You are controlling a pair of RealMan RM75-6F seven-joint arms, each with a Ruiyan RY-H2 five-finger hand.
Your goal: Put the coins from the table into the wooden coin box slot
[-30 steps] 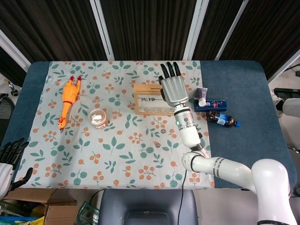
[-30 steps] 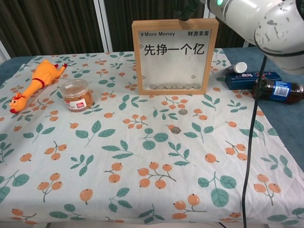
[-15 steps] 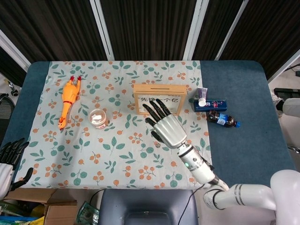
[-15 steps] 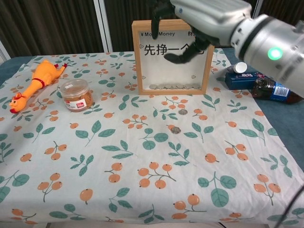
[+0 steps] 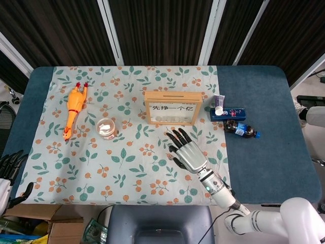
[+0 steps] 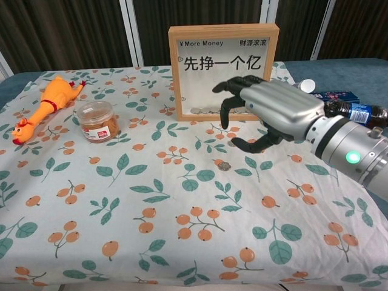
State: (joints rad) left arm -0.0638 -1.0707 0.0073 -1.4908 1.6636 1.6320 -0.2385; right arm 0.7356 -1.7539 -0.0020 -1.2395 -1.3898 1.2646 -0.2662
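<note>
Two small silver coins lie on the leaf-printed cloth of the counter, in front of the upright wooden-framed coin box with its slot on top. Poised just above those coins, the right hand has its fingers spread, curled downward and empty, apparently ready to pick one up; the left hand hangs off the counter's edge, fingers apart, holding nothing.

A lab-like test setup: cloth-covered table, dark curtains, assorted props.

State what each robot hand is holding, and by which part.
Nothing is held. The right robot hand hangs open above the tablecloth, over the loose coins; the left robot hand sits empty off the table's edge.
</note>
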